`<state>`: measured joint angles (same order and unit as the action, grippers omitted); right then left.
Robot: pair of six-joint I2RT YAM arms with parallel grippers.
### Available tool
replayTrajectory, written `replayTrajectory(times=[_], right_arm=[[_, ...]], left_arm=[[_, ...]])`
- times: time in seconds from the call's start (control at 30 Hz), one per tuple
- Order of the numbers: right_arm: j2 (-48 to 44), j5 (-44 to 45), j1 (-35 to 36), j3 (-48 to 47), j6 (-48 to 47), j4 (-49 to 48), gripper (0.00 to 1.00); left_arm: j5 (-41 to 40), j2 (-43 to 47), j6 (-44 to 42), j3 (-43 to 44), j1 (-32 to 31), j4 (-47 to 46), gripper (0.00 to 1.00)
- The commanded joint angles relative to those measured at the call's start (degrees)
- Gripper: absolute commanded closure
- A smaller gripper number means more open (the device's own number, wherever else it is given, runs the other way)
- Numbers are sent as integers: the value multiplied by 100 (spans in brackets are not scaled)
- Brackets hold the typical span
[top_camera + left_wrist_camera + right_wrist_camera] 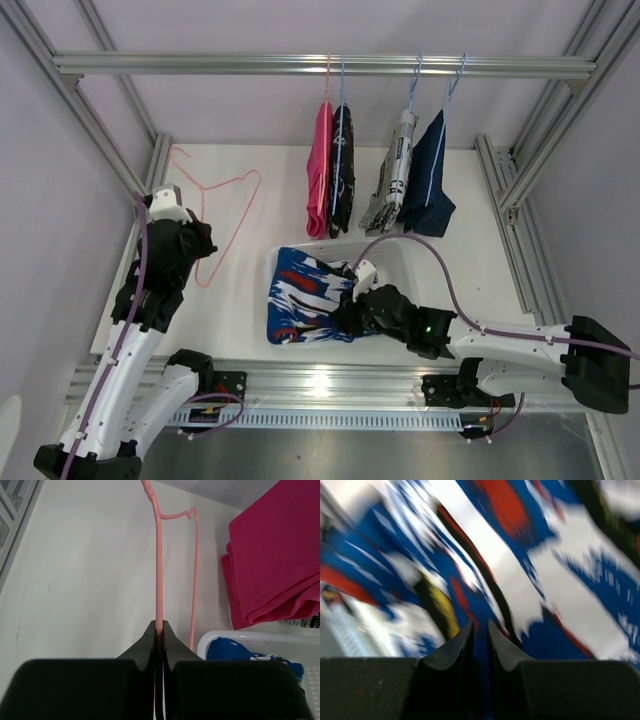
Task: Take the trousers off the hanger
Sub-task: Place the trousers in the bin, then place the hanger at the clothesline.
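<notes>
The blue trousers with a red-white pattern (pixel 300 290) (pixel 580 605) lie in a white basket (pixel 410 255) near the table's front. My right gripper (pixel 343 316) (pixel 480 625) is down on them, its jaws a narrow gap apart with blue cloth between them. A bare pink hanger (pixel 225 200) (pixel 159 570) is held up above the table at the left, and my left gripper (pixel 205 243) (pixel 159 625) is shut on one of its wires. On hangers from the rail hang pink trousers (pixel 320 170) (pixel 275 560), black patterned trousers (pixel 342 175), white printed trousers (pixel 397 180) and dark denim trousers (pixel 430 185).
An aluminium rail (pixel 300 65) crosses the back above the table and carries the hangers. Frame posts run along both sides of the white table. The basket's rim (pixel 225 637) shows at the lower right of the left wrist view.
</notes>
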<state>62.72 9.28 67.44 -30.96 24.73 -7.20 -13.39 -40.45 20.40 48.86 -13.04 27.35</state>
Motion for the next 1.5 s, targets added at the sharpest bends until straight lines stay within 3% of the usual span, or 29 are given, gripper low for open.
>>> replayTrajectory(times=[0.0,0.3,0.77,1.07,1.47], right_arm=[[283,232,-38,449,348,-193,80],[1190,171,-20,609,779,-712,85],[197,320,41,354,498,-519,84],[434,197,50,126,225,-668,89],[1461,-418,-169,-647,-109,-800,94]], left_arm=[[-32,72,-133,229,-67,-151,100],[-173,247,-396,317,-322,-134,100],[-542,758,-1346,1388,-384,104,100],[-823,46,-1890,2110,-384,25,100],[-1096,-1385,-2374,3022,-384,-379,100]])
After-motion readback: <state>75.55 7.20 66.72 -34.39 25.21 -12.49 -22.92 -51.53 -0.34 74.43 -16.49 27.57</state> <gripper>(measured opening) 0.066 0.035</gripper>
